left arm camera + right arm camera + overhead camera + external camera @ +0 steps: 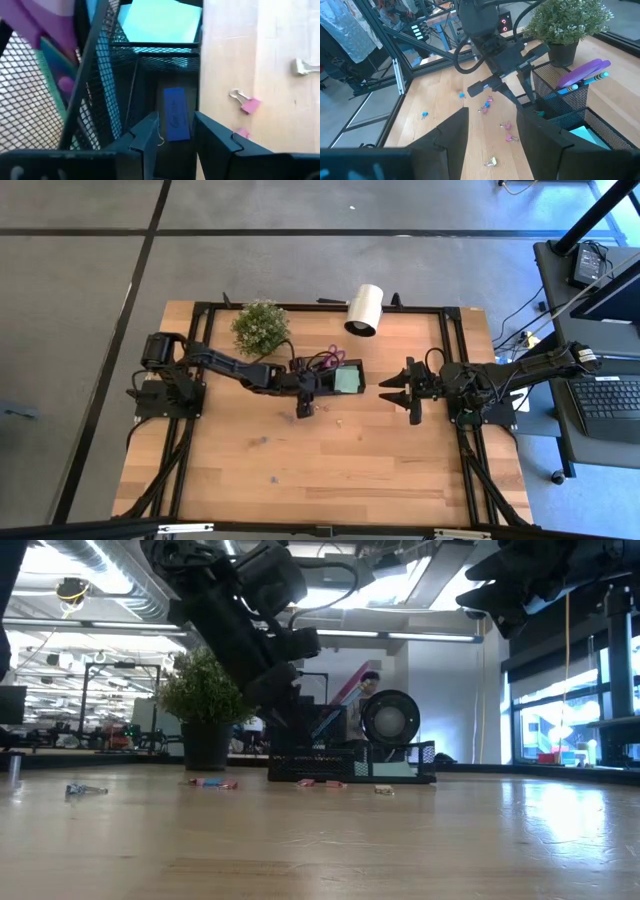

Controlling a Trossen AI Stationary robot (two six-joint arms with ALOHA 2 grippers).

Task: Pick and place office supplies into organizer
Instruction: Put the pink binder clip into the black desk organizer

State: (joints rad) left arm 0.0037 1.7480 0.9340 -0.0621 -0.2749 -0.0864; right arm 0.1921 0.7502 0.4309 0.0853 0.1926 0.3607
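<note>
While L pincer (172,142) gapes over organizer (125,75), blue clip (176,114) lies inside.

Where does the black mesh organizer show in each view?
High view: organizer at centre, under the left gripper.
Low view: centre, on the table.
Left wrist view: fills the left and middle.
Right wrist view: right side.
Shared landmark: potted plant beside it.
</note>
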